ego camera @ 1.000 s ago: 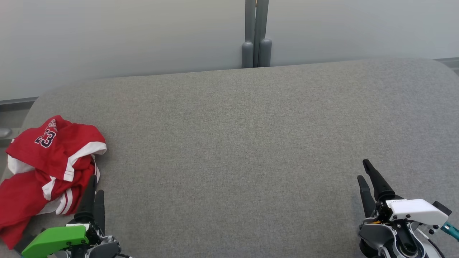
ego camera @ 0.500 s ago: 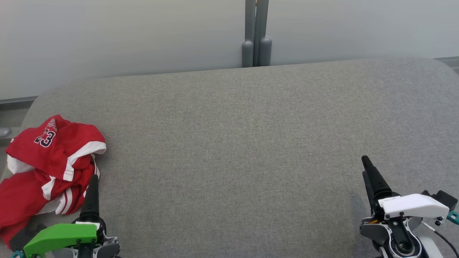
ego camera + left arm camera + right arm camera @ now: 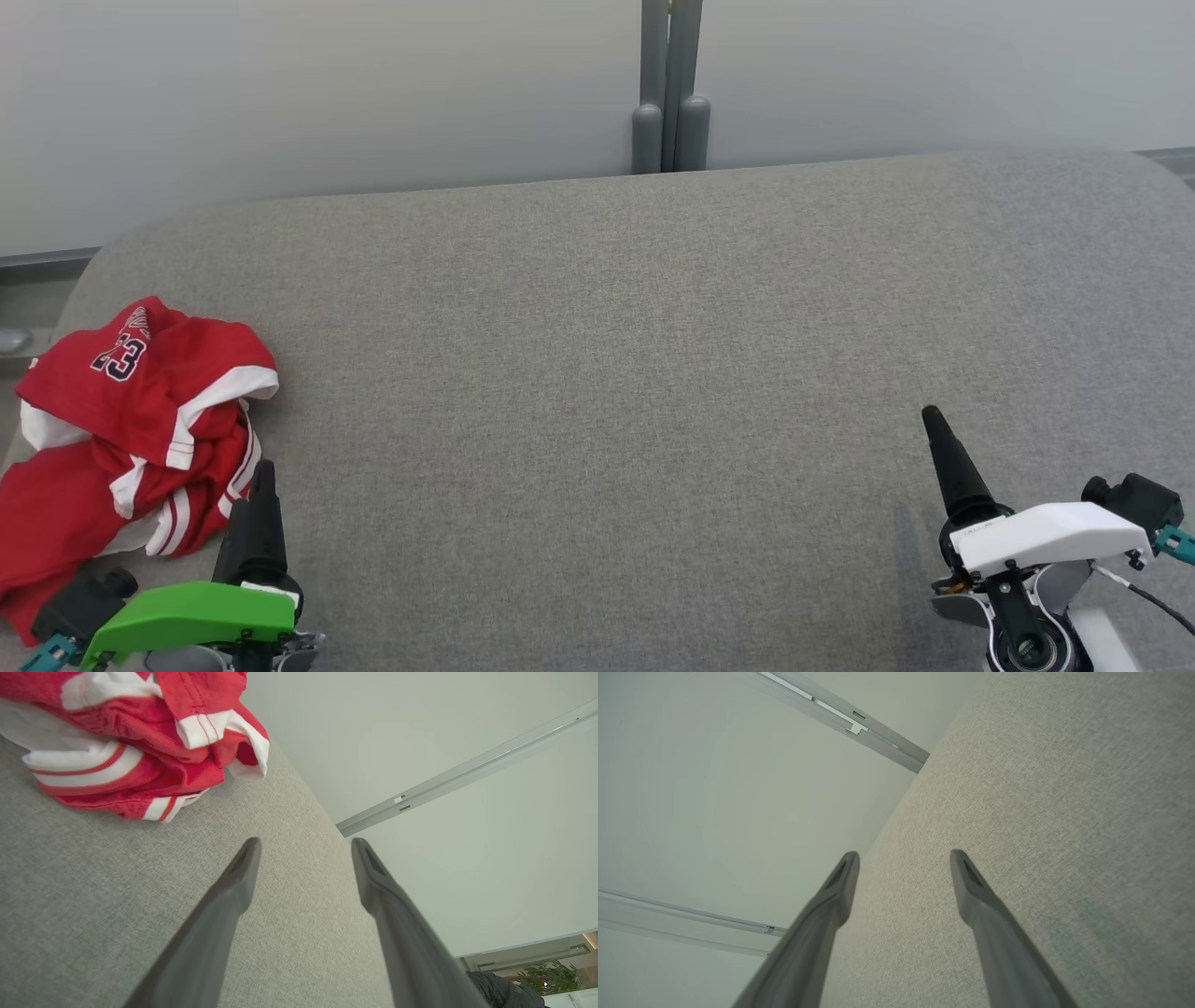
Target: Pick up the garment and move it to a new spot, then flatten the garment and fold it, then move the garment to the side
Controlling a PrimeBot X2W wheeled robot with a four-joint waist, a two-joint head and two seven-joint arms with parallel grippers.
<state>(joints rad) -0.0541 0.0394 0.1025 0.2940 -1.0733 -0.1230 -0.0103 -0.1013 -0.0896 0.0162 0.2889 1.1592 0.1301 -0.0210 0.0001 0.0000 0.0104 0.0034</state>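
Observation:
A crumpled red garment [image 3: 121, 429] with white trim and the number 23 lies at the left end of the grey padded surface [image 3: 616, 373]. In the left wrist view the garment [image 3: 135, 742] bunches at the upper left, apart from the fingers. My left gripper [image 3: 257, 490] sits just right of its near edge, open and holding nothing [image 3: 306, 847]. My right gripper [image 3: 934, 425] hovers over bare fabric at the lower right, open and holding nothing [image 3: 903, 856].
A pale wall with a grey post [image 3: 669, 89] runs behind the surface. The surface's rounded left edge [image 3: 84, 280] lies just beyond the garment. Wide bare fabric stretches between the two grippers.
Both wrists have rolled, so each gripper's two fingers now line up as one in the head view. The left gripper has shifted slightly right, away from the garment. The garment has not moved.

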